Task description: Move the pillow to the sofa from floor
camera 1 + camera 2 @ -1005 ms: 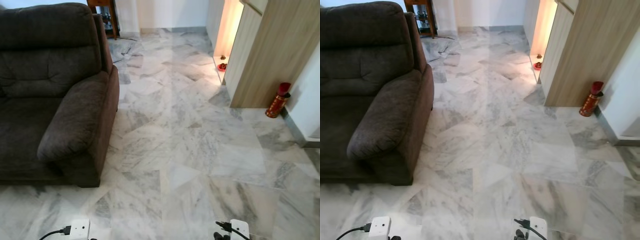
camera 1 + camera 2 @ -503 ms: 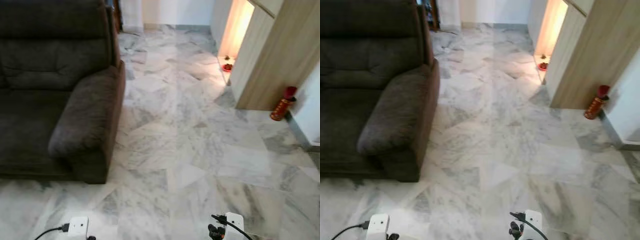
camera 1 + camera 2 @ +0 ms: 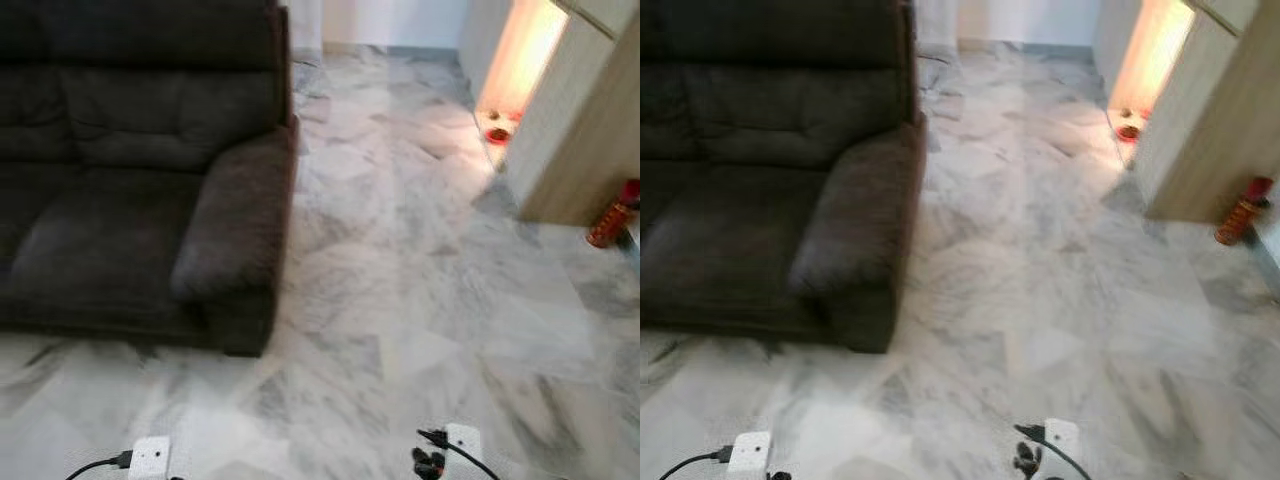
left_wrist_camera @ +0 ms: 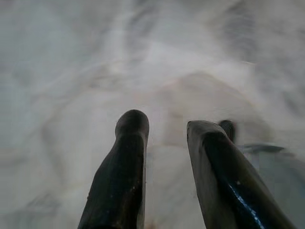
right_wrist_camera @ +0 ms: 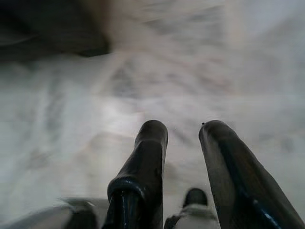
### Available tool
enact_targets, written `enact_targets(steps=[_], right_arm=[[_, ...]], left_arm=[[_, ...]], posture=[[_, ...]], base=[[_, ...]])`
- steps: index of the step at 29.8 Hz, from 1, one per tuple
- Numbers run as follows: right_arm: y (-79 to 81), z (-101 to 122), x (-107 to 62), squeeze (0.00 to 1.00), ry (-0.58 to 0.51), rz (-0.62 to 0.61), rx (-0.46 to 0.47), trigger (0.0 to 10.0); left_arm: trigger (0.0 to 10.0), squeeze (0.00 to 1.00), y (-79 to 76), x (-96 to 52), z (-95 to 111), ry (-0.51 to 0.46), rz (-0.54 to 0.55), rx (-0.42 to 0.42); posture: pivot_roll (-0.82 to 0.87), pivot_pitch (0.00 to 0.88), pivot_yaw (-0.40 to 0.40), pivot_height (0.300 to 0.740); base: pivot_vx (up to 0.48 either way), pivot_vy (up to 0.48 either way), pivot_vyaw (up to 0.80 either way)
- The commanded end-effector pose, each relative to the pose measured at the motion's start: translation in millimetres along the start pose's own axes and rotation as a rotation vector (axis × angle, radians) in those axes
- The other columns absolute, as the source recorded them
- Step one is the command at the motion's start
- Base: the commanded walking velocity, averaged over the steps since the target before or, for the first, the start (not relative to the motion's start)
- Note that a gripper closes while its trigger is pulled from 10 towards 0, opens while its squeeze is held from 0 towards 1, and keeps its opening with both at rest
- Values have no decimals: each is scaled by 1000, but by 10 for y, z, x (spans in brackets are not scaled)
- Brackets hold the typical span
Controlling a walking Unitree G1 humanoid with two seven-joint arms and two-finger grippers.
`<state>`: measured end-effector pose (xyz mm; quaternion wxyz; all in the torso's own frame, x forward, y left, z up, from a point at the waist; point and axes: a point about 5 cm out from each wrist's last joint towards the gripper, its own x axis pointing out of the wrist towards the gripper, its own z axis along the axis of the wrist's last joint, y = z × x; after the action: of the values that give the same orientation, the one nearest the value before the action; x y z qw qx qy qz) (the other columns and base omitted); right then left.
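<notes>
The sofa (image 3: pixel 140 170) sits on the left – dark brown, on the marble floor (image 3: pixel 420 290). I can't spot a pillow anywhere. Left gripper (image 4: pixel 164 125) and right gripper (image 5: pixel 183 128) both hang over bare floor, fingers a bit apart, holding nothing. A red vase (image 3: pixel 612 215) stands by the wooden cabinet (image 3: pixel 585 130).

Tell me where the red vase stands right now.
The red vase stands on the marble floor at the far right of the eye views, against the foot of the wooden cabinet, across the room from the sofa.
</notes>
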<state>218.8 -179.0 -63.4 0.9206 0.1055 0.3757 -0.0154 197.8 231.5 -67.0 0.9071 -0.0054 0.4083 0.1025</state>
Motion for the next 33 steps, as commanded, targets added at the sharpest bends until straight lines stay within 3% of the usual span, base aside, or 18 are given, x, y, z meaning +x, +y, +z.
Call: enact_targets(steps=[1,33], right_arm=[[-112,-141,-55,0,41,-39,24,10000],[-69,-134,-42,0,35,-40,62,10000]], left_arm=[[10000,0,-26,-9,-63,23,-3,-12],[10000,0,32,0,-1,7,3,11]], posture=[[13,145,42,740],[44,157,50,740]], base=[[0,480,0],[0,480,0]])
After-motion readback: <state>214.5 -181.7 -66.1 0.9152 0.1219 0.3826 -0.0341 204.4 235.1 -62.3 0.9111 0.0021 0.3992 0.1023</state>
